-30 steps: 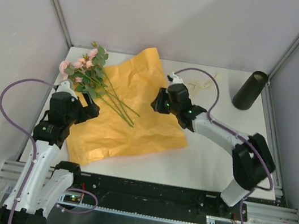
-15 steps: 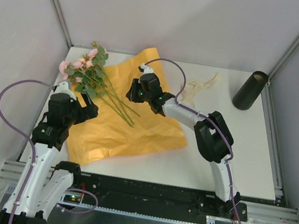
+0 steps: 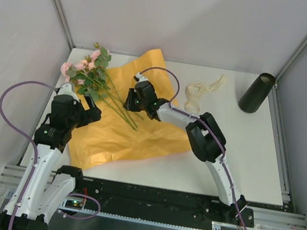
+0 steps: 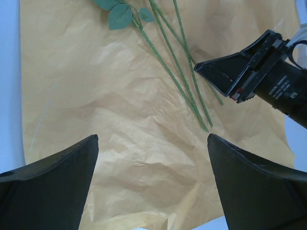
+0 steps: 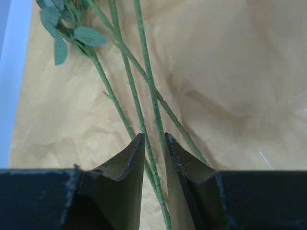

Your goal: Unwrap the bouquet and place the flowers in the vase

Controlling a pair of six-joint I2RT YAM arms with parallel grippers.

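On the white table [image 3: 242, 147], a crumpled orange-yellow paper sheet [image 3: 138, 136] spread flat across the left half, a cream ribbon [image 3: 195, 95] loosely coiled near its right edge, a metal rail [image 3: 157, 197] along the near side.

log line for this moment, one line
right tool: narrow, straddling flower stems | left tool: open, above orange paper | black vase: standing far right

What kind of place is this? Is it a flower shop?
Probably a robot test booth, not a shop: a left arm and right arm bolted at a white table, plain walls around it.
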